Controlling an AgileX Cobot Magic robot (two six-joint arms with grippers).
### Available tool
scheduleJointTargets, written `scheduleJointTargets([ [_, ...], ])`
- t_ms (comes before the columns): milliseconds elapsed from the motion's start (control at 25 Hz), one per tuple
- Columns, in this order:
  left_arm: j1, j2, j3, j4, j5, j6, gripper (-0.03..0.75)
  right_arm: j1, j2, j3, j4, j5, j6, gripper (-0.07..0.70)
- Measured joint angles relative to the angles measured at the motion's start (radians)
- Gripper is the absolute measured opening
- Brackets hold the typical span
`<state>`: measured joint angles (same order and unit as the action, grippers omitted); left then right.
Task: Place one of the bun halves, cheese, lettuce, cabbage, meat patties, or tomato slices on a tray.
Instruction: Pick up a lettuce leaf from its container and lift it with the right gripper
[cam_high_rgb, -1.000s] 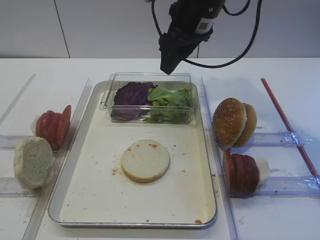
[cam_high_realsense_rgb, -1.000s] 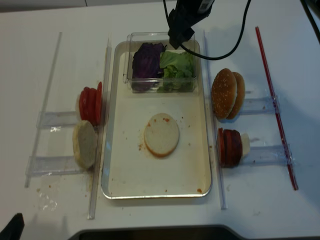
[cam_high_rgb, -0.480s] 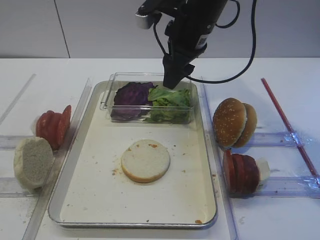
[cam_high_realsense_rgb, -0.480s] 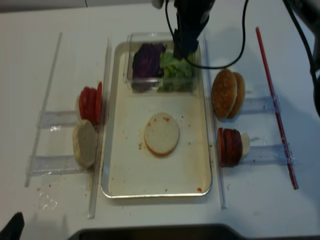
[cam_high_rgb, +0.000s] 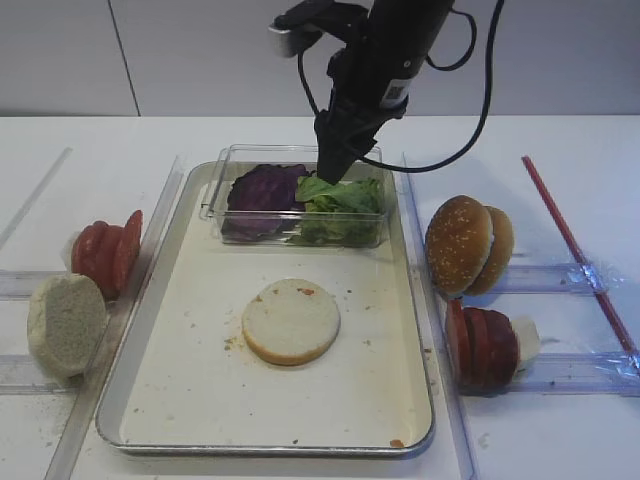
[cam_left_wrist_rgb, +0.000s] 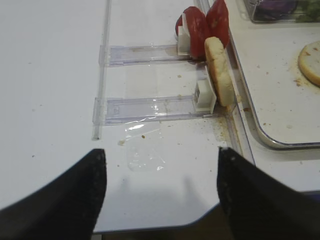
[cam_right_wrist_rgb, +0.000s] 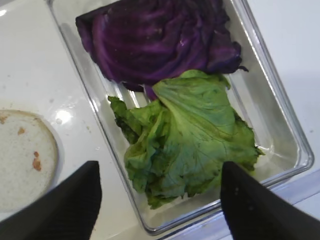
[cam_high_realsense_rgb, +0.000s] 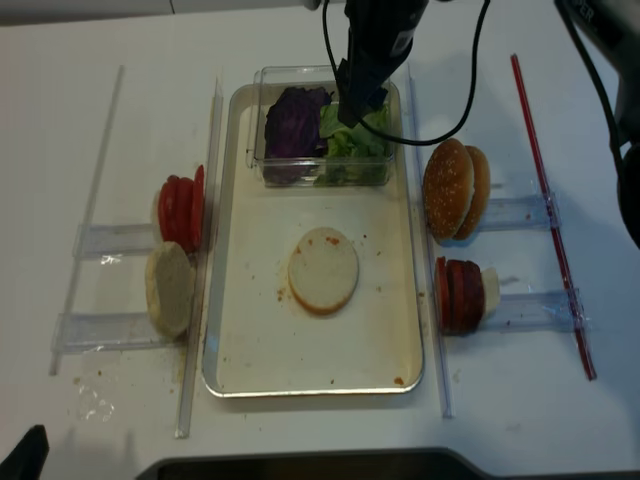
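White tabletop under bright, even light, seen from above and from two wrist cameras.

From the hand outward: the right gripper (cam_high_rgb: 332, 172) hangs tip-down over a clear plastic box (cam_high_rgb: 212, 200), its dark fingers (cam_right_wrist_rgb: 72, 202) spread wide and empty on either side of the lettuce (cam_right_wrist_rgb: 187, 140). The lettuce is a ruffled, bright green leaf with paler veins, lying crumpled in the right half of the box. Beside it, touching, the cabbage (cam_right_wrist_rgb: 160, 42) is glossy dark purple with fine ridges. The box is thin and see-through with rounded corners, and stands at the far end of the tray (cam_high_rgb: 150, 345).

The tray is a shallow metal rectangle with a silvery rim and a cream floor dotted with crumbs. One bun half (cam_high_rgb: 291, 321) lies flat near its middle, pale cut face up, with a browned edge. So one item seems placed already; the lettuce is not yet gripped, and lifting it out onto the tray looks like the step in hand.

Outside the tray, clear plastic racks hold food on edge: on the left, shiny red tomato slices (cam_high_rgb: 105, 254) and a pale, rough bun half (cam_high_rgb: 64, 324); on the right, sesame-topped golden buns (cam_high_rgb: 466, 245) and dark red-brown patties (cam_high_rgb: 482, 347).

The left gripper (cam_left_wrist_rgb: 160, 192) waits low over the bare table, fingers apart, holding nothing.
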<state>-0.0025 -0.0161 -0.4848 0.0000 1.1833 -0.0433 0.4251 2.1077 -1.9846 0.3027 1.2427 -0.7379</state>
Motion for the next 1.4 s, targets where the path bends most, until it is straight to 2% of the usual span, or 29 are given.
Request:
scheduleJointTargets([
  [240, 0.000, 0.000, 0.000, 0.000, 0.000, 0.000, 0.437, 0.000, 0.038, 0.000, 0.002, -0.002, -0.010, 0.490],
  [520, 0.000, 0.000, 0.000, 0.000, 0.000, 0.000, 0.437, 0.000, 0.058, 0.000, 0.005, -0.051, 0.003, 0.489],
  [800, 0.000, 0.000, 0.000, 0.000, 0.000, 0.000, 0.437, 0.000, 0.091, 0.000, -0.006, -0.053, 0.053, 0.480],
  [1000, 0.000, 0.000, 0.000, 0.000, 0.000, 0.000, 0.437, 0.000, 0.113, 0.000, -0.017, -0.058, 0.061, 0.453],
  [1400, 0.000, 0.000, 0.000, 0.000, 0.000, 0.000, 0.437, 0.000, 0.137, 0.000, -0.029, -0.083, 0.061, 0.447],
])
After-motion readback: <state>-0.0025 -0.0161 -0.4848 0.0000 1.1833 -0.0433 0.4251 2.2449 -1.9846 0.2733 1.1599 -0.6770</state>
